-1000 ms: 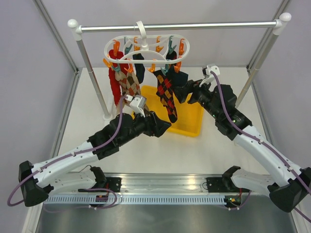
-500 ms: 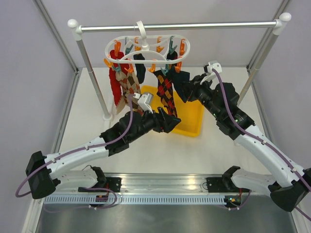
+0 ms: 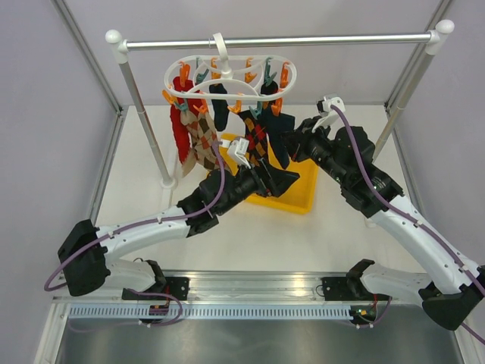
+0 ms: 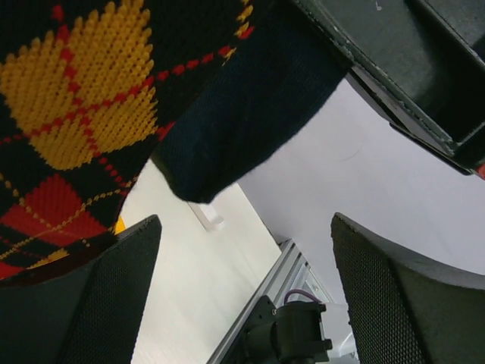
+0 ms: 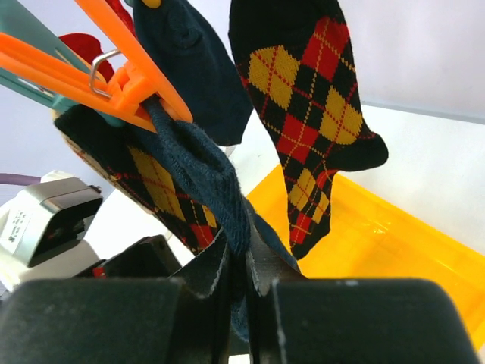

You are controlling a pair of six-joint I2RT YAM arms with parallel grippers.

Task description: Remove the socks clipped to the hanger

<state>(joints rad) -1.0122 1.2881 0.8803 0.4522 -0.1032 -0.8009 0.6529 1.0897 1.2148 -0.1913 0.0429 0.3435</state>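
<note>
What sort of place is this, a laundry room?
Probably a robot test booth, not a home: white robot arms bolted to a silver metal base rail, pale panel walls, and a white plastic clip hanger of argyle socks above a yellow plastic tray.

Robot lab cell: plain grey wall panels left, right, far; aluminium frame posts; white table; slotted rail at near edge (arm bases bolted on).

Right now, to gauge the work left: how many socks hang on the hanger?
6 visible: red sock leftmost, beige argyle sock beside it, plain navy sock in the middle, dark argyle sock right of it, second dark argyle sock at the back right, far-right navy sock pinched by the right gripper. More may be hidden.
</note>
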